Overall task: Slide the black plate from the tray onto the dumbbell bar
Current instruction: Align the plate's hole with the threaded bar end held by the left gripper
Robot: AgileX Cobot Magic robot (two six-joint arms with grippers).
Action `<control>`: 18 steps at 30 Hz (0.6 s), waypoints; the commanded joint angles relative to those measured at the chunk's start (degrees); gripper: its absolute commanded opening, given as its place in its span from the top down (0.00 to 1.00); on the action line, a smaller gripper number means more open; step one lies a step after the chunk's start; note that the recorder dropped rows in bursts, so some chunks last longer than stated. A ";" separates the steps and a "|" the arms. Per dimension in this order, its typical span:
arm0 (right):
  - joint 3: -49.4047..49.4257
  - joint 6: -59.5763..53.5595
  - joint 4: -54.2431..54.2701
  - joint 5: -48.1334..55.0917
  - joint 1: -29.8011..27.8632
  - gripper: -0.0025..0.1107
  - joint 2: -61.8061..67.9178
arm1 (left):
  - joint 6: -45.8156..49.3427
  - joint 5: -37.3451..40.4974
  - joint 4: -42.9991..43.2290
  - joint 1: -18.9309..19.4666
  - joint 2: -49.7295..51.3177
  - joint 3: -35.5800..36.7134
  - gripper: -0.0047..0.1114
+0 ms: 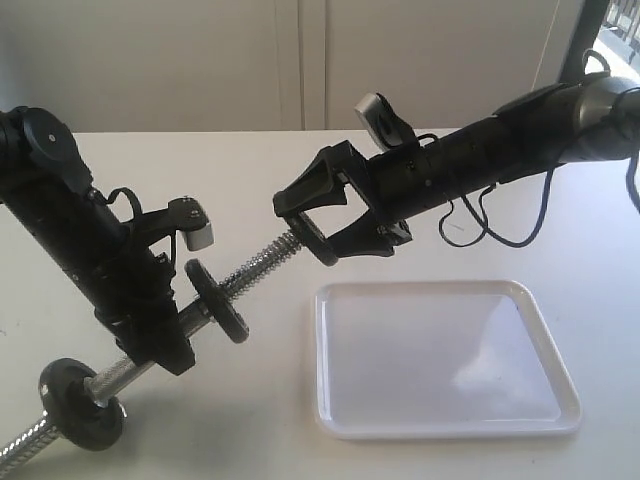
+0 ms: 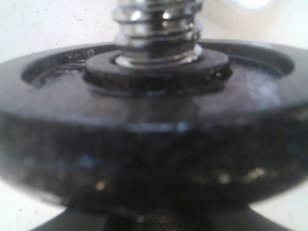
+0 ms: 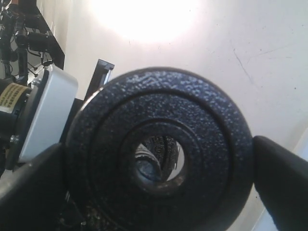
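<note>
The right arm [image 1: 500, 150] reaches in from beyond the tray's [image 1: 440, 360] far right corner and slopes down toward a spot above the table just past the tray's far left corner; the left arm [image 1: 70, 230] stands well to the tray's left, leaning toward it. The dumbbell bar [image 1: 262, 262] is tilted, its threaded end raised toward the tray's far left corner. The left gripper [image 1: 160, 345] is clamped round the bar between two other discs: one [image 1: 215, 300] on the tray side, one [image 1: 82, 403] low at the bar's far end. The right gripper [image 1: 303, 228] has closed on the black plate [image 3: 202, 134], off the tray; its fingers [image 3: 284, 183] press the rim from both sides, and the bar's tip shows through the plate's hole.
</note>
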 commanded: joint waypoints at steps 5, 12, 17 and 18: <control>-0.60 0.02 3.58 3.18 0.66 0.98 -3.29 | 0.02 3.48 -7.16 0.03 -2.35 -1.29 0.96; -0.60 0.02 1.01 3.18 0.66 0.98 -3.33 | 0.02 3.48 -7.16 0.03 -2.35 -1.29 0.96; -0.60 0.18 -0.18 3.18 0.66 0.98 -3.11 | 0.02 3.48 -7.16 0.03 -2.35 -1.29 0.96; -0.60 0.93 -0.18 3.18 0.66 0.98 -3.11 | 0.02 3.48 -7.16 0.03 -2.35 -1.29 0.96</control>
